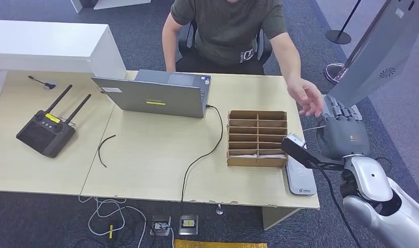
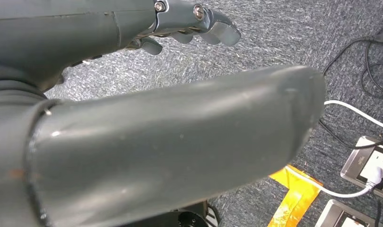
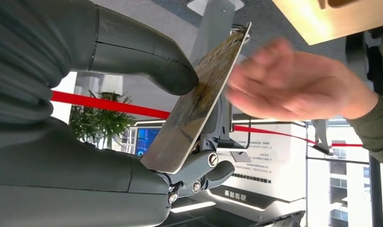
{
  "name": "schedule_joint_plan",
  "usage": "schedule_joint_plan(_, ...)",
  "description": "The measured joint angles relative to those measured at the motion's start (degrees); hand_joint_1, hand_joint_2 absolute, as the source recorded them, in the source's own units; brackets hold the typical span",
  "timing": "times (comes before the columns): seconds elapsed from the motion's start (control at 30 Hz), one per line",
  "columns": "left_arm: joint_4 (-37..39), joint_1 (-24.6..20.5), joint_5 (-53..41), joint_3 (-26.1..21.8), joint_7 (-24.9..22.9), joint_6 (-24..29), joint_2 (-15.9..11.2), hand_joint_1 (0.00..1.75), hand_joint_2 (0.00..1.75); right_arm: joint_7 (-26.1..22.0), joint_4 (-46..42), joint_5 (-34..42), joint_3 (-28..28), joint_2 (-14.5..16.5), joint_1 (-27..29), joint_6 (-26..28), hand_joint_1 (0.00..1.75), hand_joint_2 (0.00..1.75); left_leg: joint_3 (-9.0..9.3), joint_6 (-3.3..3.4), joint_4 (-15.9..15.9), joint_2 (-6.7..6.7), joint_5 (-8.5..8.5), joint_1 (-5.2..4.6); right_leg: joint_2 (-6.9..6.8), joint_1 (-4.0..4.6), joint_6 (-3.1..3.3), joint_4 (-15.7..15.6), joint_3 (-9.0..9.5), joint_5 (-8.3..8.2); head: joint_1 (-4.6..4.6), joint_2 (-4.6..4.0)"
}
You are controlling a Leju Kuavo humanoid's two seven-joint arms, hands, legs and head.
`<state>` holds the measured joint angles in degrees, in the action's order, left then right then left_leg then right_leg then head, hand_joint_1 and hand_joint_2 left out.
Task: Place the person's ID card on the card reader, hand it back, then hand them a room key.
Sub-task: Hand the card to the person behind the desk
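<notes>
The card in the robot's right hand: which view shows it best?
The right wrist view: the card appears large, pinched by the right hand, with the person's hand reaching for it. In the head view it is a thin pale sliver by that hand. The left wrist view looks at the floor.

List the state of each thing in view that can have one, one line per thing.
Laptop: lid open, cable plugged in at its side.
Card: gripped in the right hand, near the person's hand.
Person's hand: open, reaching toward the card.
Left hand: empty, fingers apart, over the floor.
Cardboard divider box: open-topped.
</notes>
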<state>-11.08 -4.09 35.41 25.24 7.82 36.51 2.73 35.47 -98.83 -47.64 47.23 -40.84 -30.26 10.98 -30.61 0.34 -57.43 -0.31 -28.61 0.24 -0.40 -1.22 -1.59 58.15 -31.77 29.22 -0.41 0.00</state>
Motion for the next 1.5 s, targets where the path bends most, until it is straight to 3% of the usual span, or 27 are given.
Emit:
schedule_joint_plan(0.57, -0.5, -0.5, 0.6, 2.6, -0.4, 0.0, 0.1, 0.00, 0.00, -3.9, 4.1, 1.7, 1.3, 5.1, -1.9, 3.0, 1.75, 1.75, -0.01, 0.00, 0.0, -0.03, 0.01, 0.00, -0.04, 0.00, 0.00, 0.0, -0.01, 0.00, -0.01, 0.00)
schedule_joint_plan(0.6, -0.5, -0.5, 0.6, 2.7, -0.4, 0.0, 0.1, 0.00, 0.00, -3.9, 4.4, 1.6, 1.3, 5.2, -1.9, 3.1, 1.50, 1.75, -0.01, 0.00, 0.0, -0.02, 0.01, 0.00, -0.04, 0.00, 0.00, 0.0, -0.01, 0.00, -0.01, 0.00)
schedule_joint_plan(0.7, -0.7, -0.6, 0.8, 3.1, -0.4, 0.0, 0.2, 0.00, 0.00, -3.5, 5.0, 1.8, 1.1, 5.5, -1.9, 3.7, 0.19, 1.75, 0.00, 0.00, 0.0, -0.03, 0.01, 0.00, -0.05, 0.00, 0.00, 0.0, -0.01, 0.00, 0.00, 0.00)
schedule_joint_plan(0.73, -0.7, -0.6, 0.9, 3.2, -0.4, 0.0, 0.2, 0.00, 0.00, -3.4, 5.2, 2.2, 1.0, 5.6, -1.9, 4.1, 0.00, 1.31, 0.00, 0.00, 0.0, -0.03, 0.01, 0.00, -0.05, 0.00, 0.00, 0.0, -0.01, 0.00, 0.00, 0.00)
schedule_joint_plan(0.83, -0.9, -0.7, 1.2, 3.4, -0.4, 0.0, 0.2, 0.00, 0.00, -3.6, 5.8, 3.9, 0.4, 6.0, -1.6, 5.7, 0.00, 0.00, 0.01, 0.00, 0.0, -0.02, 0.01, 0.00, -0.04, 0.00, 0.00, 0.0, -0.01, 0.00, 0.01, 0.00)
schedule_joint_plan(1.23, -0.9, -0.9, 3.1, 4.2, -0.4, 0.4, 0.3, 0.00, 0.00, -3.3, 7.1, 5.2, -1.5, 6.6, 0.4, 7.5, 0.00, 0.00, 0.01, 0.00, 0.0, -0.01, 0.01, 0.00, 0.00, 0.00, 0.00, 0.0, -0.03, 0.00, -0.01, 0.00)
schedule_joint_plan(1.37, -0.9, -0.8, 3.9, 4.3, -0.3, 0.6, 0.2, 0.00, 0.00, -2.1, 7.0, 6.4, -2.0, 6.5, 1.3, 5.9, 0.00, 0.00, 0.02, 0.00, 0.0, -0.01, 0.01, 0.00, 0.01, 0.00, 0.00, 0.0, -0.03, 0.00, 0.01, 0.00)
schedule_joint_plan(1.5, -0.9, -0.5, 4.9, 4.6, -0.3, 0.8, 0.1, 0.00, 0.00, 0.8, 6.0, 7.4, -1.9, 5.8, 2.4, 1.6, 0.00, 1.75, 0.02, 0.00, 0.0, -0.01, 0.01, 0.00, 0.02, 0.00, 0.00, 0.0, -0.03, 0.00, 0.00, 0.00)
